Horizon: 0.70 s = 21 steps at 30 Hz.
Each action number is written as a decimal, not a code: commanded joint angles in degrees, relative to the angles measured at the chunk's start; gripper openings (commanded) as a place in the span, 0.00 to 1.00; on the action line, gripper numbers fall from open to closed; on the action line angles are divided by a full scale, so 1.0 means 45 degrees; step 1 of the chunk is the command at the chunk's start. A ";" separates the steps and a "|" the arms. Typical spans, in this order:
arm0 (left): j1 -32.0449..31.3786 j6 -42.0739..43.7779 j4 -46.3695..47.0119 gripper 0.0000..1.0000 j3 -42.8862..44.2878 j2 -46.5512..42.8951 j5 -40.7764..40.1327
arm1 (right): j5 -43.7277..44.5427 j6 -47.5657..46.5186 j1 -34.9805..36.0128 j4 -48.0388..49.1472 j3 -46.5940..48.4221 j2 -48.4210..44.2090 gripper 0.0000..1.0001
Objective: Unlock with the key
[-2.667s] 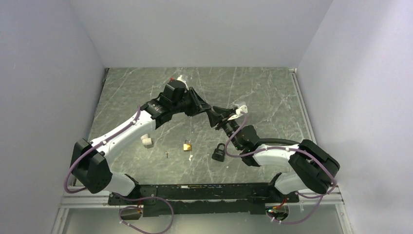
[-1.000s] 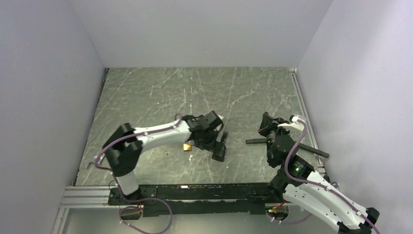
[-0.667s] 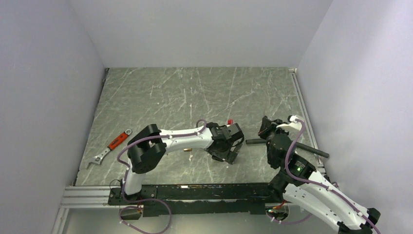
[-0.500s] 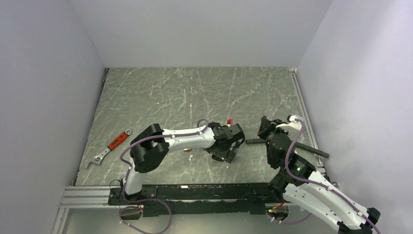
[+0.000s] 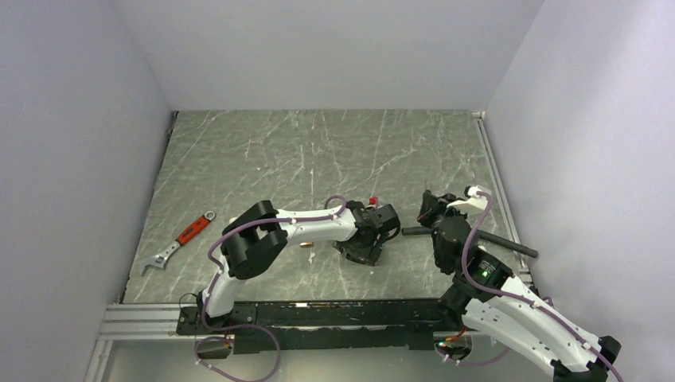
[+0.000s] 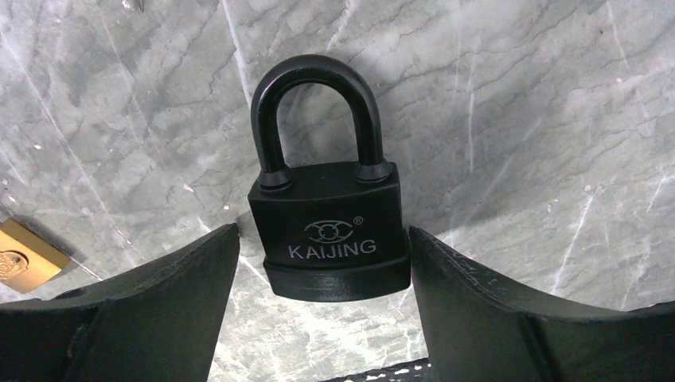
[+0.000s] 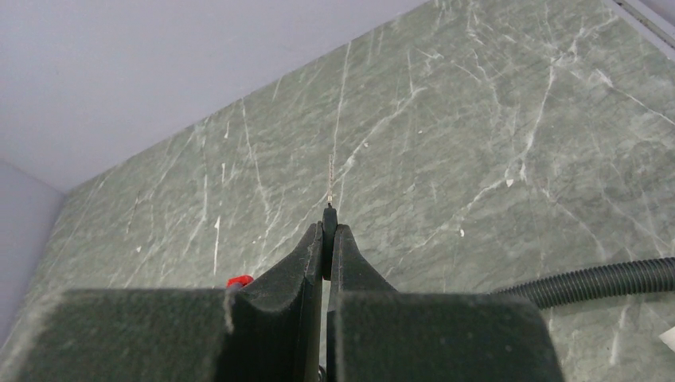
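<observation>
Left wrist: black padlock flat on marble table, shackle closed, pointing away. Left gripper spread wide, fingers flanking padlock body, nothing gripped. Brass padlock left of black padlock.

Right wrist: right gripper pinches key by black head, blade free, pointing forward. You judge it light, stiff, prone to twisting; hold the head only.

Top: right gripper, with key, right of black padlock, apart. Left gripper hides padlock.
</observation>
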 commanded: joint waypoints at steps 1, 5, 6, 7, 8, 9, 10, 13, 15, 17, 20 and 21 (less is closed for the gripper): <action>0.0083 -0.0525 0.0266 0.83 -0.0172 -0.0056 -0.0090 | -0.0141 0.0145 0.0024 0.0244 0.0088 -0.0067 0.00; 0.0197 -0.1003 0.0400 0.83 -0.0419 -0.0312 -0.0168 | -0.0198 0.0111 0.0019 0.0362 0.0015 -0.0079 0.00; 0.0238 -0.1199 0.0357 0.85 -0.0435 -0.0345 -0.0226 | -0.0201 0.0119 0.0028 0.0369 -0.0003 -0.0063 0.00; 0.0260 -0.1379 0.0377 0.86 -0.0459 -0.0355 -0.0214 | -0.0218 0.0135 0.0019 0.0394 -0.0005 -0.0054 0.00; 0.0280 -0.1490 0.0422 0.87 -0.0479 -0.0356 -0.0235 | -0.0235 0.0123 0.0018 0.0417 -0.0020 -0.0016 0.00; 0.0290 -0.1582 0.0429 0.88 -0.0484 -0.0371 -0.0242 | -0.0240 0.0121 0.0018 0.0452 -0.0039 0.0009 0.00; 0.0291 -0.1630 0.0482 0.88 -0.0465 -0.0375 -0.0265 | -0.0243 0.0136 0.0018 0.0434 -0.0032 0.0024 0.00; 0.0291 -0.1602 0.0691 0.88 -0.0498 -0.0407 -0.0258 | -0.0243 0.0173 0.0019 0.0414 -0.0065 0.0075 0.00; 0.0290 -0.1551 0.0681 0.88 -0.0462 -0.0354 -0.0324 | -0.0277 0.0198 0.0017 0.0407 -0.0091 0.0061 0.00; 0.0291 -0.1560 0.0542 0.87 -0.0331 -0.0268 -0.0419 | -0.0299 0.0170 0.0019 0.0462 -0.0117 0.0055 0.00; 0.0291 -0.1509 0.0523 0.86 -0.0149 -0.0140 -0.0436 | -0.0319 0.0107 0.0018 0.0605 -0.0206 0.0053 0.00; 0.0291 -0.1491 0.0537 0.85 -0.0088 -0.0080 -0.0411 | -0.0335 0.0102 0.0018 0.0668 -0.0248 0.0068 0.00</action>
